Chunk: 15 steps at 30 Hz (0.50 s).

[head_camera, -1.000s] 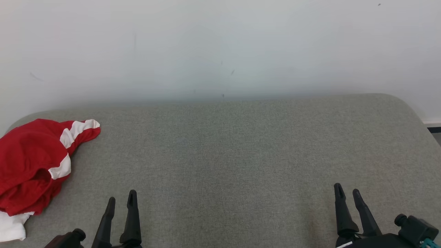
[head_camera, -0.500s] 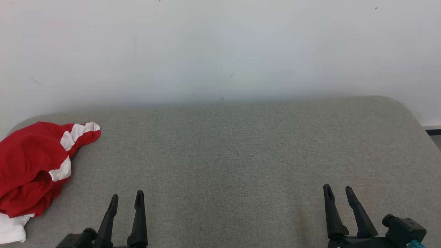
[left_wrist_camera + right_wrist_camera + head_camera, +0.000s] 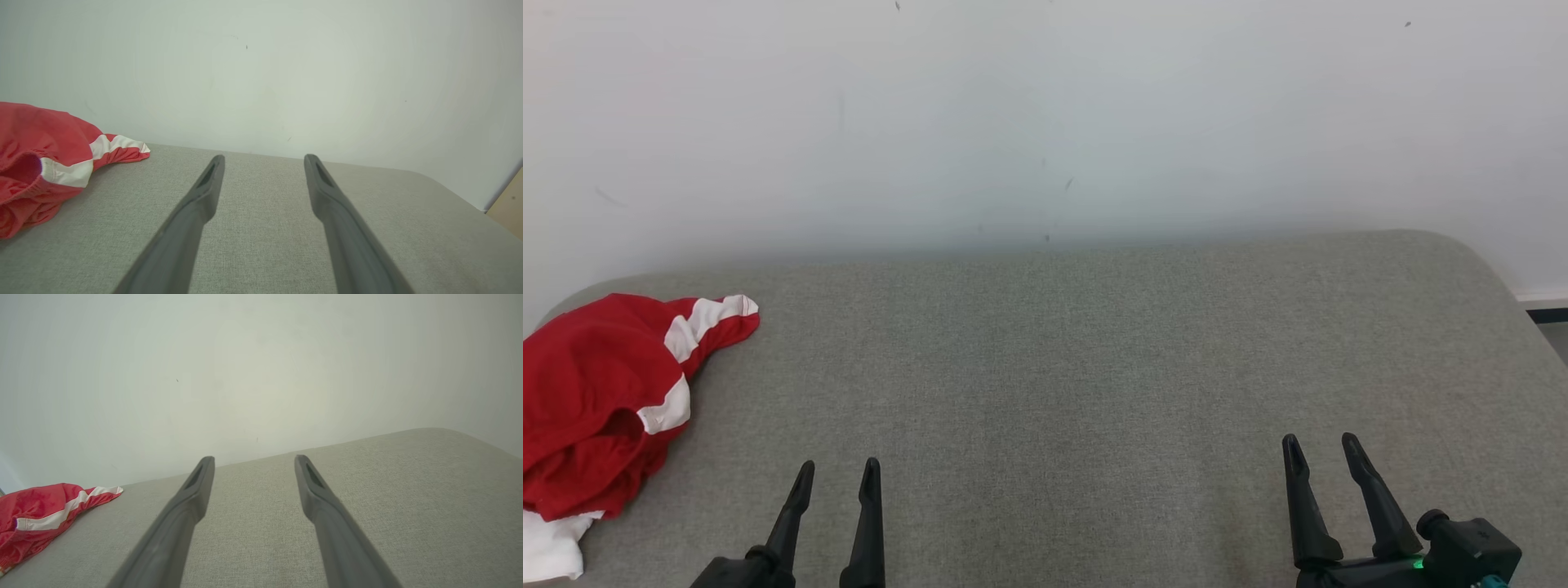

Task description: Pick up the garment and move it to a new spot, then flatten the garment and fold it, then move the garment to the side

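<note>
Grey surface (image 3: 1094, 367): we see garment (image 3: 596, 400) at 9 o'clock; L gripper (image 3: 840, 464) & R gripper (image 3: 1319, 438) jaws apart, empty.

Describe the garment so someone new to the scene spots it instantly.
Start at the grey fabric-covered surface against the pale wall. At its left edge, left of the left gripper, lies the garment, a crumpled heap. It is bright red with white stripes, unlike the grey around it.

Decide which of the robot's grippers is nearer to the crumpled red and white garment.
Left. The left gripper is a short way right of the garment; the right gripper is far across the grey padded surface.
</note>
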Tool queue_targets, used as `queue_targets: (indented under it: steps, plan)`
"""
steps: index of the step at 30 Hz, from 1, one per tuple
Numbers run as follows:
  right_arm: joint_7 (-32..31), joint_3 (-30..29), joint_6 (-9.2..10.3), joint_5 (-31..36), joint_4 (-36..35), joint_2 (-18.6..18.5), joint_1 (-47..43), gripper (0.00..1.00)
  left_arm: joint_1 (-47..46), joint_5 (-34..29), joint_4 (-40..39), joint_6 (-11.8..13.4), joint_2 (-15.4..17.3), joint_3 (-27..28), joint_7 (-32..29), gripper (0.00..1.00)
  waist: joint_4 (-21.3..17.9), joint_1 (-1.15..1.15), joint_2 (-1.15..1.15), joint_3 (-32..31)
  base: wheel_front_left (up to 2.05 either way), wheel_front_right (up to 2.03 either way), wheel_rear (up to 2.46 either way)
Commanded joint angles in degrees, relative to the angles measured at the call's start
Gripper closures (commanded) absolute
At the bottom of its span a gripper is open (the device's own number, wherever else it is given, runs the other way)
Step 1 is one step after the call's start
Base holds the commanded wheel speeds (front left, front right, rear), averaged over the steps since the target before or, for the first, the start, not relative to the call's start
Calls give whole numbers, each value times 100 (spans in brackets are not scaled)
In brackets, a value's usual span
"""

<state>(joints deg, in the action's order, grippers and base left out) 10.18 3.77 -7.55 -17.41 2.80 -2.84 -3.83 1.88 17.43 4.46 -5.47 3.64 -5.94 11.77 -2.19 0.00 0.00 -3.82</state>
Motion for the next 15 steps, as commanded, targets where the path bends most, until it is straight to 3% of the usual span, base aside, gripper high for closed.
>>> queue_targets:
  steps: [1,15]
  plan:
    - [62,-10,9,127,-60,-12,-26,0,12,-131,-28,1,35,-13,48,0,-5,0,0,-3,0,0,0]
    - [272,164,10,838,-102,-7,-102,0,48,-825,16,-64,70,-99,196,0,-22,0,0,-69,0,0,0]
